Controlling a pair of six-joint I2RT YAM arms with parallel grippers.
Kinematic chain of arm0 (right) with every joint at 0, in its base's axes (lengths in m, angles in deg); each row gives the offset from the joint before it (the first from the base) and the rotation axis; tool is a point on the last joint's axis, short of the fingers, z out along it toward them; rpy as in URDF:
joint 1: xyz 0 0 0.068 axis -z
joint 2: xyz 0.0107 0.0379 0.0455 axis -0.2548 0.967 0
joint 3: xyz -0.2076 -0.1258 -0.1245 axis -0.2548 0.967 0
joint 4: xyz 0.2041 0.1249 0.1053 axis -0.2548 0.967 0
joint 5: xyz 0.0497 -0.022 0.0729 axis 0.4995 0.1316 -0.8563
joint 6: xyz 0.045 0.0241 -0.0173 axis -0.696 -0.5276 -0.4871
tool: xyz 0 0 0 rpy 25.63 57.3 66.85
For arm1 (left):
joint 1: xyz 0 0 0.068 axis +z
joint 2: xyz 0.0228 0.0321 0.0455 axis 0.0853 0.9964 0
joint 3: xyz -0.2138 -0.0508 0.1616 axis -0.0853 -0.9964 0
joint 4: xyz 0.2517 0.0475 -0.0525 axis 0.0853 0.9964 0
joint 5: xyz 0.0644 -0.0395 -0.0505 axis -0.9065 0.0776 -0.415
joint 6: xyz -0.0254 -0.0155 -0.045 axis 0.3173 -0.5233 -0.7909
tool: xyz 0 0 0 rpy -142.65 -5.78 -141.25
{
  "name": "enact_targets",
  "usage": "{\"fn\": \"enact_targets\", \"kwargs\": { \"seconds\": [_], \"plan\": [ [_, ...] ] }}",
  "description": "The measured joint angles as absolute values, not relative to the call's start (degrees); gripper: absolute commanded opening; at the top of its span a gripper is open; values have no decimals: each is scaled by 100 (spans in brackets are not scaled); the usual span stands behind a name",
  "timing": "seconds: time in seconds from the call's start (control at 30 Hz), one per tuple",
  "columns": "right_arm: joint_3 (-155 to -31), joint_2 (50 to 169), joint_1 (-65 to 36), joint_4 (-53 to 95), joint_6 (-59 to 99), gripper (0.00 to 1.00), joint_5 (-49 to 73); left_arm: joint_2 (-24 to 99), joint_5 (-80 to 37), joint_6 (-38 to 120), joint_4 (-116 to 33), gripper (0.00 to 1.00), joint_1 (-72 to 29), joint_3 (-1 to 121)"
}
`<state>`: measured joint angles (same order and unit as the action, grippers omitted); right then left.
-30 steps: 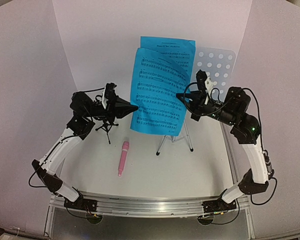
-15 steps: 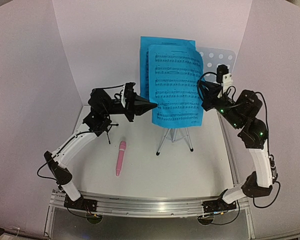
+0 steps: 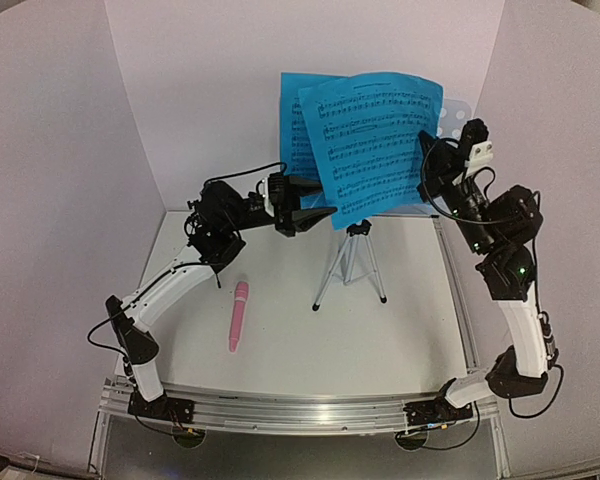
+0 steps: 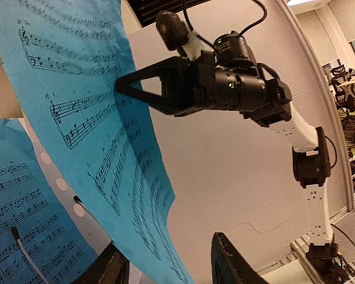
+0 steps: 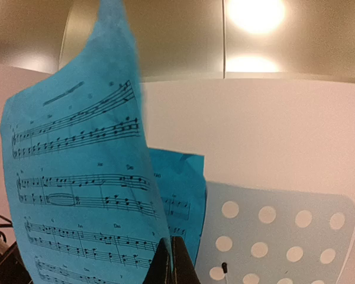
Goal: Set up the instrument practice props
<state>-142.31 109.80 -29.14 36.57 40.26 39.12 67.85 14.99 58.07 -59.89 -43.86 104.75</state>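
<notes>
Blue sheets [image 3: 380,140]: two; pink microphone [image 3: 238,315]: one

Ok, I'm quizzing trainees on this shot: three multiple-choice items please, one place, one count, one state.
1. Where is the pink microphone? A on the table, B on the stand, C in a gripper.
2. How many blue music sheets show? A one, B two, C four.
3. The right gripper is: A open, B shut on the front sheet, C holding the microphone.
Answers: A, it lies left of the silver tripod; B, one behind the other; B, it pinches that sheet's edge.
</notes>
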Motion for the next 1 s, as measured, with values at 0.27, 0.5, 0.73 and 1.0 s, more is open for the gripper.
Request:
{"fn": "enact_targets", "kwargs": {
  "seconds": [0.27,0.5,0.73,1.0],
  "plan": [
    [-14666,11136,-2914,2657,4698,0,4260,6947,1214,6010,-6277,59,-4509,10495],
    [-15159,11475,-2914,1910,5142,0,4214,6947,1215,6121,-6424,60,-4644,10494],
    [-15525,11987,-2914,1301,5507,0,3976,6947,1201,6308,-6429,66,-4683,10494],
    [-15646,12380,-2914,944,5765,0,3852,7131,905,6654,-6540,76,-4691,10565]
  ]
}}
